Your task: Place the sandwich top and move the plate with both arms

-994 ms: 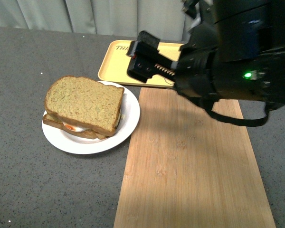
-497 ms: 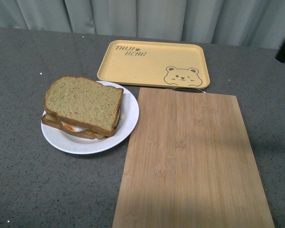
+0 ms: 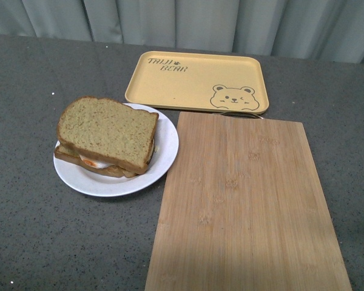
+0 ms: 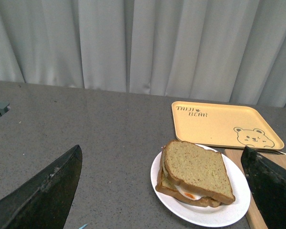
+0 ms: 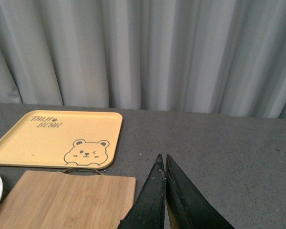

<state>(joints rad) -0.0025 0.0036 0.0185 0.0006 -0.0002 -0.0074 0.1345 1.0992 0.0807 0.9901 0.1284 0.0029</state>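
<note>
Since the top (image 3: 108,132) already sits on the egg slice (image 3: 91,162) on the plate (image 3: 165,159), I read the stacking as done, with only the move left.

Front: plate is left of the board (image 3: 242,200), rim just beside its edge; can't tell if they touch. Tray (image 3: 194,82) is behind. No arms in view.

Left wrist: left gripper (image 4: 162,149) is spread wide and empty, short of the plate, with the sandwich framed between its fingers (image 4: 43,195).

Right wrist: right gripper (image 5: 162,160) is pinched together on nothing, over the table (image 5: 229,143) past the board, well apart from the plate.

Handling, my read: plate is stiff and smooth, rim probably slippery. Bread is soft and light, a loose stack. The top sits skewed, so it could slide if tilted. Take the rim at opposite sides, one arm each, clear of the bread, and keep it level. The right must spread first.
</note>
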